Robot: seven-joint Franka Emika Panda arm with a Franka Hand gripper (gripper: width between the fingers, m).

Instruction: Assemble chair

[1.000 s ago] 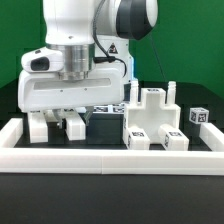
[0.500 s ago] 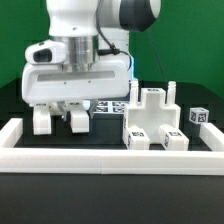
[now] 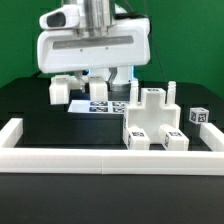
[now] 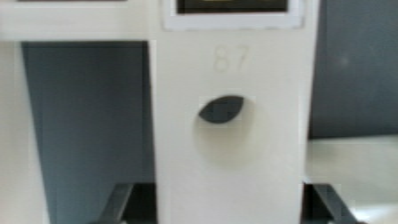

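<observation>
Grip: gripper [image 3: 80, 88] clamped on post [image 4: 222, 150], upper centre-left of exterior frame | chair block [image 3: 150, 122] right of centre | handling: likely light, rigid, slick plastic; take flat sides mid-length, clear of hole [image 4: 221, 109]

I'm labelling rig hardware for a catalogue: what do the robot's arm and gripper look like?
The arm ends in a grey metal wrist cylinder. Below it, the gripper has a wide, boxy, glossy white body with rounded corners. In the wrist view its fingers look dark, nearly black. No lettering is legible on either.
</observation>
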